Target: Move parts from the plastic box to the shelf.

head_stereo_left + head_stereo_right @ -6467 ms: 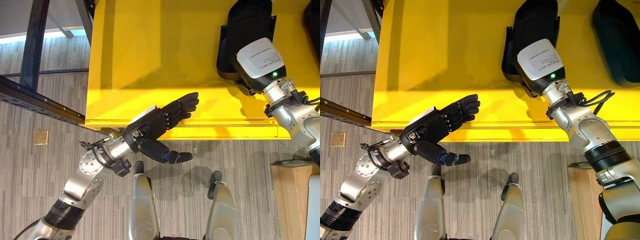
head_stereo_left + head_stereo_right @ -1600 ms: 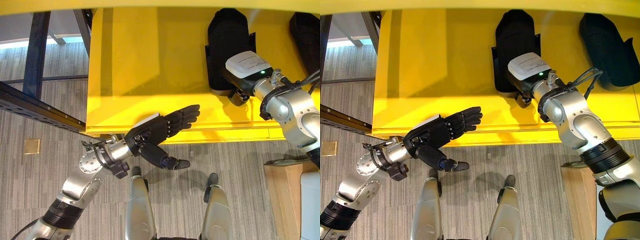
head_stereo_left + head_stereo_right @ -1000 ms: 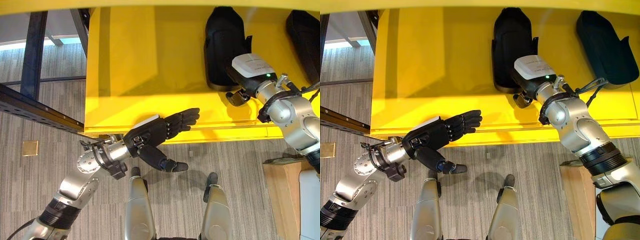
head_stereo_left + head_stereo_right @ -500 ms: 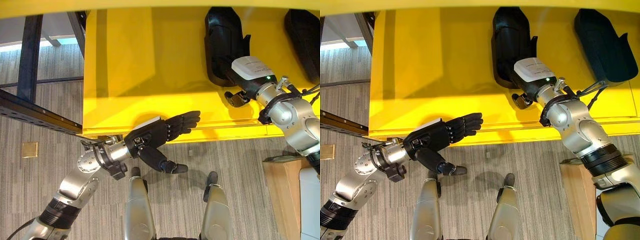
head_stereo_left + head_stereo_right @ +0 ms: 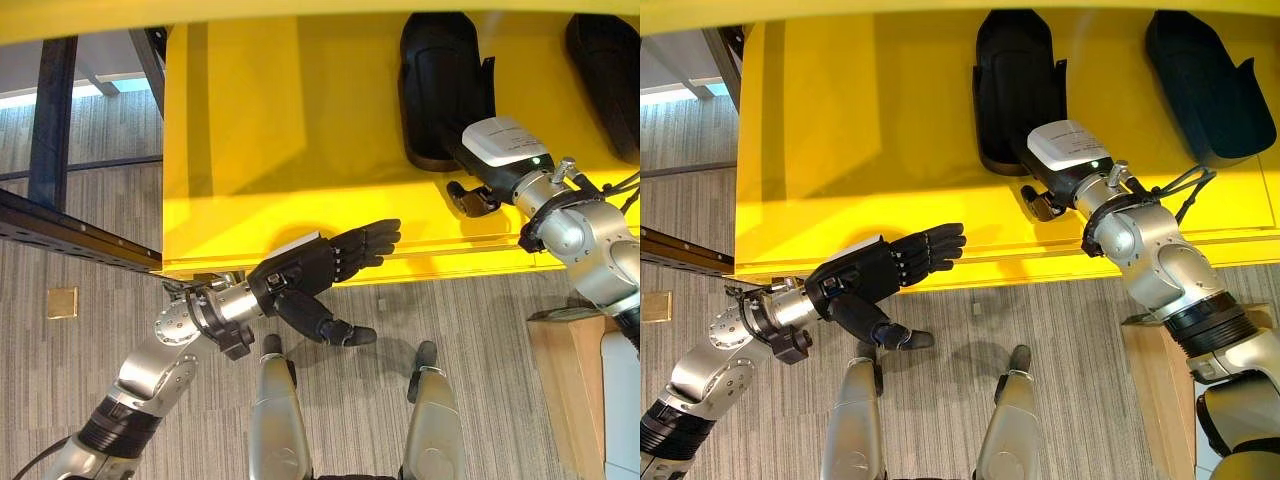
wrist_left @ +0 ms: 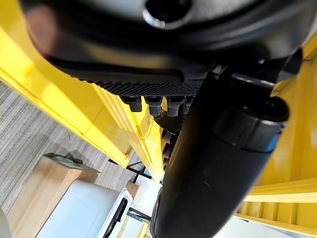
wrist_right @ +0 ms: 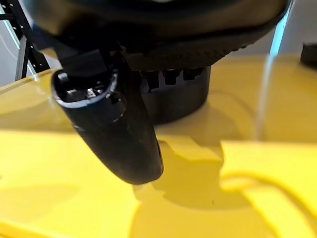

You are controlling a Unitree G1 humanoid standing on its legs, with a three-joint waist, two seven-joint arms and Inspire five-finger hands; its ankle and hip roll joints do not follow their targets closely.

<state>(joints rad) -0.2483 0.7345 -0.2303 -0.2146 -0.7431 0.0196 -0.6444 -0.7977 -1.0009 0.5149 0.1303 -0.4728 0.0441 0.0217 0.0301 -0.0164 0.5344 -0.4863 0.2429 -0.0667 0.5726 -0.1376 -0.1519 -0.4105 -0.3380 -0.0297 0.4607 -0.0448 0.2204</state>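
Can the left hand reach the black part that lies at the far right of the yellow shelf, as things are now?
Probably not. The left hand hangs open at the shelf's front edge, far to the left, and the right hand and another black part lie between it and the far-right part.

Bright overhead light on my yellow shelf [image 5: 300, 150].
Glare streaks its front edge; my wrist views blur up close.

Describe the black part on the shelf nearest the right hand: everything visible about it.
The black part is a long, matte, plastic-looking shell with a rounded far end, a hollow interior and a raised flange along its right side. It lies flat on the yellow shelf, lengthwise away from the robot. The right hand sits at its near end; contact can't be confirmed. A second black part lies apart, further right.
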